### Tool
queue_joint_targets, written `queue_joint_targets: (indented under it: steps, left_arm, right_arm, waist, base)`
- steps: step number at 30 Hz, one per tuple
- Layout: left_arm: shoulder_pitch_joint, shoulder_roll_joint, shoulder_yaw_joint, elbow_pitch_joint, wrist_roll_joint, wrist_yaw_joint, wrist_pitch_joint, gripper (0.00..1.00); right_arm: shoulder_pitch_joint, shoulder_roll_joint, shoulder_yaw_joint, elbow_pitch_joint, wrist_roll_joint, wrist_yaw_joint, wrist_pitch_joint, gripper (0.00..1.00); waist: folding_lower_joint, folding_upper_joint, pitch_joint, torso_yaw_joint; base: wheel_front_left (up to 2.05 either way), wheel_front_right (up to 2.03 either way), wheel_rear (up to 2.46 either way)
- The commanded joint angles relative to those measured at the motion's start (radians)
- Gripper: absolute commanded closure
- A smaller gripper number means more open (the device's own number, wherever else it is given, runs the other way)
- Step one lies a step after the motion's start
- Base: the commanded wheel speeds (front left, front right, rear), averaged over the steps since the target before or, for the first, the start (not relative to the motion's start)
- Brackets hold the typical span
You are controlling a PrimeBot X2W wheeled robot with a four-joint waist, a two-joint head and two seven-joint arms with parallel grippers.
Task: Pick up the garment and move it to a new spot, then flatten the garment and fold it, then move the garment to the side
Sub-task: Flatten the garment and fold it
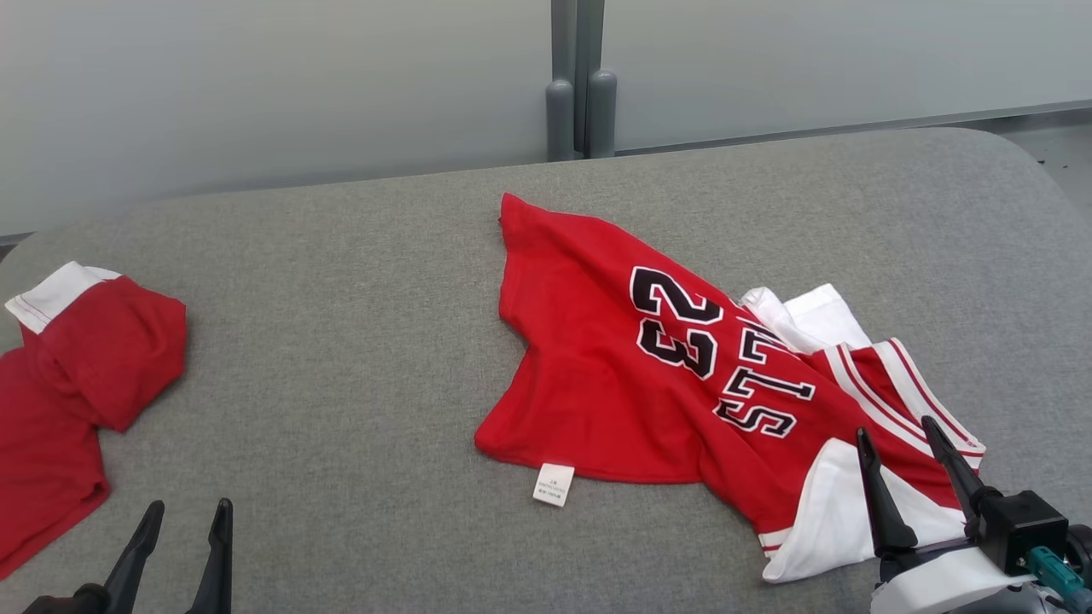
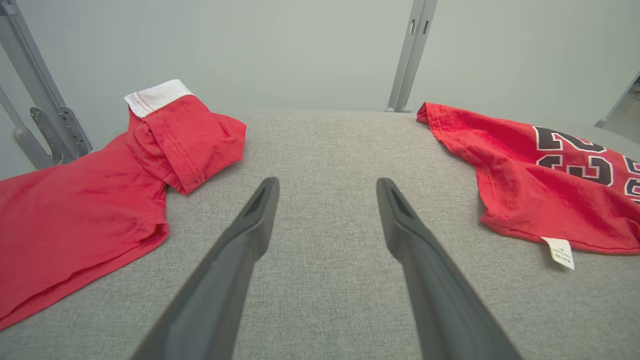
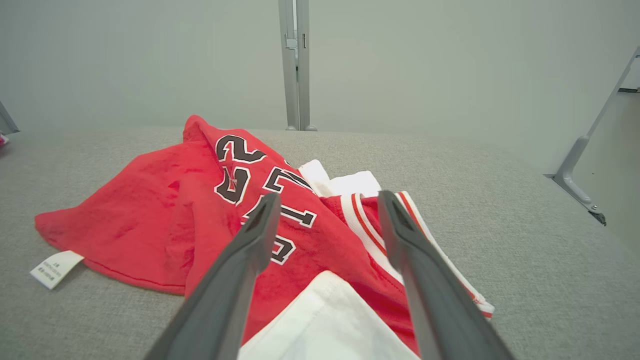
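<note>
My right gripper (image 1: 895,426) hangs over the near right corner of the jersey (image 1: 648,375), fingers spread apart with nothing between them. They do not touch the cloth. My left gripper (image 1: 191,505) sits well left of the jersey, fingers apart too, above the bare grey table (image 1: 341,341).

The jersey lies crumpled with its number 23 facing up and its far corner pointing toward the post (image 1: 580,102). Left of the jersey, a wide bare strip runs to a second red garment (image 1: 77,375). There is also free table beyond the jersey and to its right, up to the rounded edges.

The second garment is cut off at the picture's edge. The jersey's lettering is partly folded under. My right wrist covers part of its white panel. The print on the care label (image 1: 554,484) at its near hem is too small to read.
</note>
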Motion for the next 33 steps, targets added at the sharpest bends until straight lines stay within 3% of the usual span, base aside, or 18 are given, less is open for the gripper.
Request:
queue_joint_targets:
  steps: [1, 14, 18, 23, 25, 28, 33]
  left_arm:
    - [0.012, -0.005, 0.004, 0.003, 0.006, -0.004, -0.002, 0.00]
    - [0.018, -0.035, 0.026, 0.013, 0.023, -0.024, -0.002, 0.00]
    - [0.016, -0.041, 0.013, 0.014, -0.041, -0.028, 0.026, 0.00]
    - [-0.025, 0.011, -0.020, -0.051, -0.105, -0.033, 0.180, 0.00]
    - [-0.045, 0.036, -0.032, -0.095, -0.097, -0.009, 0.260, 0.00]
    - [-0.081, 0.024, -0.067, -0.171, -0.102, 0.043, 0.384, 0.00]
    - [-0.133, -0.002, -0.154, -0.259, -0.091, 0.084, 0.537, 0.00]
  right_arm:
    - [0.006, 0.004, 0.000, -0.005, 0.003, 0.000, -0.003, 0.00]
    - [0.008, 0.002, -0.001, -0.004, 0.006, 0.000, -0.003, 0.00]
    - [-0.014, -0.026, -0.017, 0.014, 0.013, 0.000, -0.003, 0.00]
    - [-0.073, -0.159, 0.053, 0.061, 0.034, 0.000, 0.134, 0.00]
    - [-0.104, -0.217, 0.105, 0.040, 0.062, 0.000, 0.225, 0.00]
    - [-0.156, -0.297, 0.191, 0.015, 0.112, 0.000, 0.351, 0.00]
    - [-0.196, -0.385, 0.325, -0.005, 0.202, -0.001, 0.493, 0.00]
  waist:
    - [0.0000, 0.0026, 0.000, -0.004]
    - [0.0000, 0.0026, -0.005, -0.017]
    - [0.0000, 0.0026, 0.004, -0.022]
    - [0.0000, 0.0026, 0.051, -0.031]
    - [0.0000, 0.0026, 0.082, -0.038]
    - [0.0000, 0.0026, 0.129, -0.048]
    - [0.0000, 0.0026, 0.179, -0.053]
  base:
    - [0.00, 0.00, 0.00]
    - [0.00, 0.00, 0.00]
    - [0.00, 0.00, 0.00]
    - [0.00, 0.00, 0.00]
    - [0.00, 0.00, 0.00]
    - [0.00, 0.00, 0.00]
    - [0.00, 0.00, 0.00]
